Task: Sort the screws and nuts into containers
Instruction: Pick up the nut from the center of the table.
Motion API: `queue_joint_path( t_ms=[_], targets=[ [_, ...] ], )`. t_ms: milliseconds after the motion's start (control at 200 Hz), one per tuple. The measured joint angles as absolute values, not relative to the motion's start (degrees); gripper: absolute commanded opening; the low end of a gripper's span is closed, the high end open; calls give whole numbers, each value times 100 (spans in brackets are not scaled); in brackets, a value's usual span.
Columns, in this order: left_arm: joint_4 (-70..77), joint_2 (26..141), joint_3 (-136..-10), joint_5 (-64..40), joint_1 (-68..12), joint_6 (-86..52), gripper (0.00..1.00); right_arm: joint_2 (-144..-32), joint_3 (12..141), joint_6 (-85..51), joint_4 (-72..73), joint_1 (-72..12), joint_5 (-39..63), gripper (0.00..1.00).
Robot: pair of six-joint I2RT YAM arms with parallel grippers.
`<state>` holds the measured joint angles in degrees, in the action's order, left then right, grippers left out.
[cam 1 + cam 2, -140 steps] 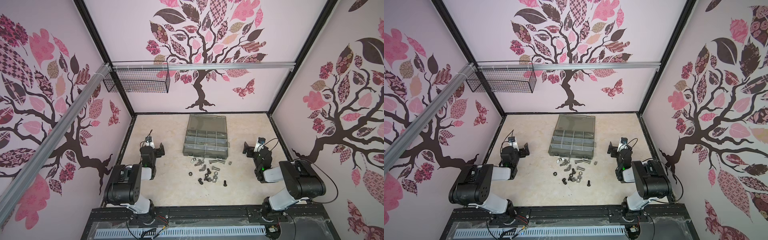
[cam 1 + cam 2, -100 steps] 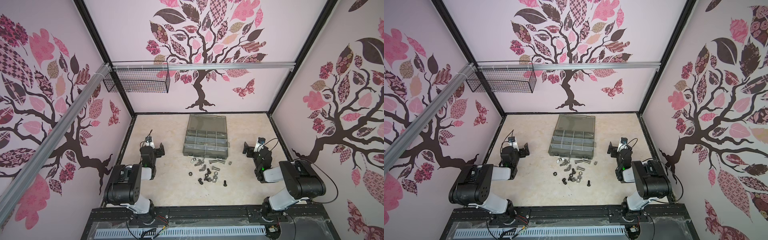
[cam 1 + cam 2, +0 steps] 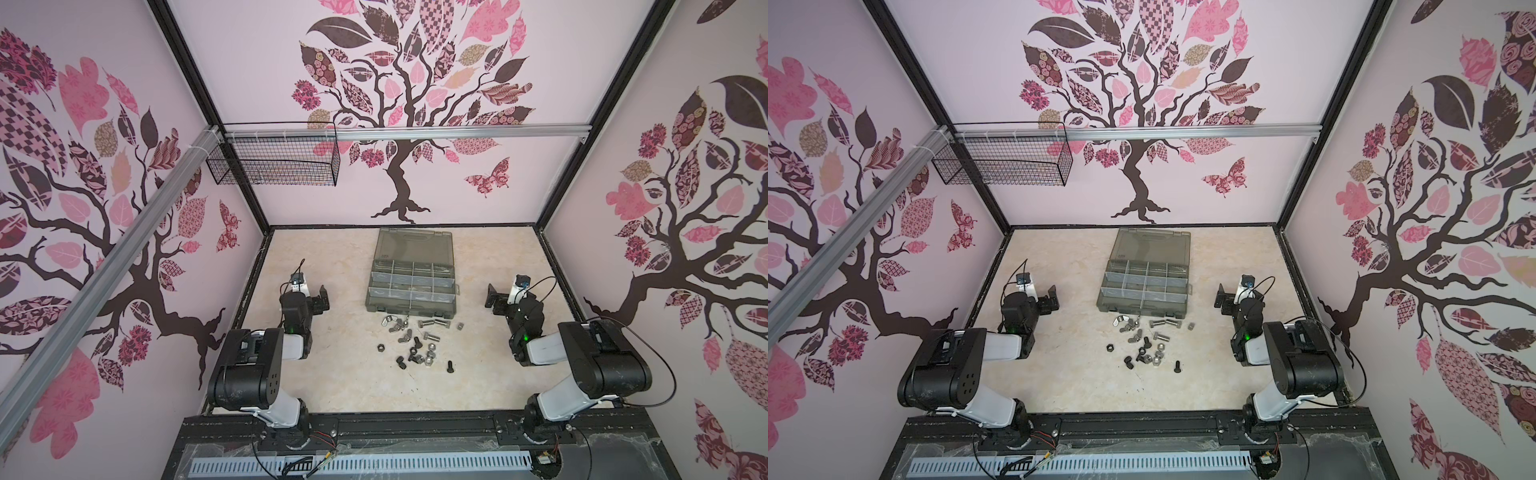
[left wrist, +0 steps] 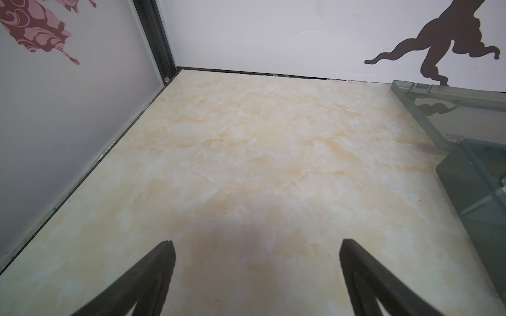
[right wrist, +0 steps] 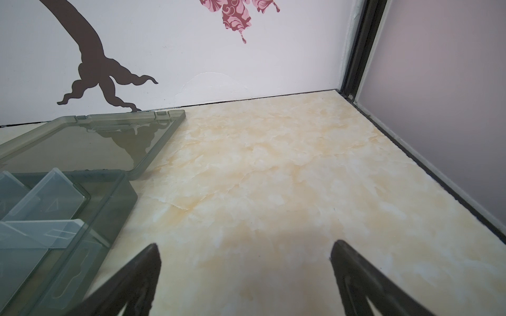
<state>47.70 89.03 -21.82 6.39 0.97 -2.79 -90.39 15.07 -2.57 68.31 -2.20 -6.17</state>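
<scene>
**Both grippers wide open, screws and nuts loose on the table**

I am looking down at a cream, marble-patterned table (image 3: 353, 382) inside a booth whose walls carry pink tree patterns. In the middle, toward the far side, sits a smoky grey plastic case (image 3: 409, 308). Its lid (image 3: 413, 245) lies flat open behind it. Clear dividers split the case into small compartments (image 3: 422, 281); I cannot tell whether anything lies in them.

Just on the near side of the case, the screws (image 3: 434, 323) and nuts (image 3: 429, 357) lie scattered loose on the table. Silver bolts and wing nuts lie closest to the case. Short black bolts and small hex nuts lie nearer.

The left gripper (image 4: 254, 246) sits low over bare table to the left of the case, its jaws spread wide and holding nothing. The right gripper (image 5: 245, 249) mirrors it to the right of the case, jaws likewise wide apart and empty. Both are well apart from the pile.

A black wire basket (image 3: 274, 166) hangs on the far wall, at the left.
</scene>
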Motion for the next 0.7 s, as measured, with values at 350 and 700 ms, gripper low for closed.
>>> queue_joint_path(
  t_ms=[350,700],
  targets=[
    [4768,8910,-2215,642,97,-279,98,-9037,1503,-257,6840,-217,-620,100],
    [1192,7118,-4018,760,-69,-860,98,-6851,2644,-674,3562,-528,-569,100]
  ],
)
